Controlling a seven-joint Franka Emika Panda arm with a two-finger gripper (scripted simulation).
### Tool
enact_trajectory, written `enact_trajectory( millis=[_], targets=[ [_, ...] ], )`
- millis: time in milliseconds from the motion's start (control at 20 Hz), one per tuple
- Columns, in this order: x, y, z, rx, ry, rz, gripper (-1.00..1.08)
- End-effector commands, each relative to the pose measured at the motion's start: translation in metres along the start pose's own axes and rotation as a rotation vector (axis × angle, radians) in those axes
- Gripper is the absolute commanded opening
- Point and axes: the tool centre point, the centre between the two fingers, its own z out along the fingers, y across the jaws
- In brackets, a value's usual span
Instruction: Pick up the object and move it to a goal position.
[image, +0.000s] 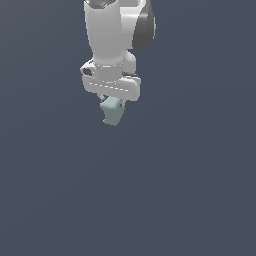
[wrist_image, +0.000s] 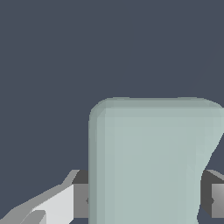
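The object is a small pale grey-green blocky solid hanging just under my white gripper in the exterior view, near the top middle. It is tilted a little and narrower than the gripper body. In the wrist view the object fills the lower right and sits between my two fingers, which press on its sides. My gripper is shut on it. The fingertips are mostly hidden by the object in the exterior view.
The white arm comes down from the top of the exterior view. Around and below it there is only a plain dark blue-grey background. No goal marker shows.
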Motion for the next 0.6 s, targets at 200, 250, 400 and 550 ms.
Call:
enact_trajectory(
  millis=[200, 250, 400, 550],
  targets=[
    [0.013, 0.008, -0.065, 0.000, 0.000, 0.000, -1.00],
    [0.015, 0.009, -0.075, 0.000, 0.000, 0.000, -1.00],
    [0.021, 0.013, -0.104, 0.000, 0.000, 0.000, -1.00],
    [0.028, 0.016, -0.131, 0.000, 0.000, 0.000, -1.00]
  ],
)
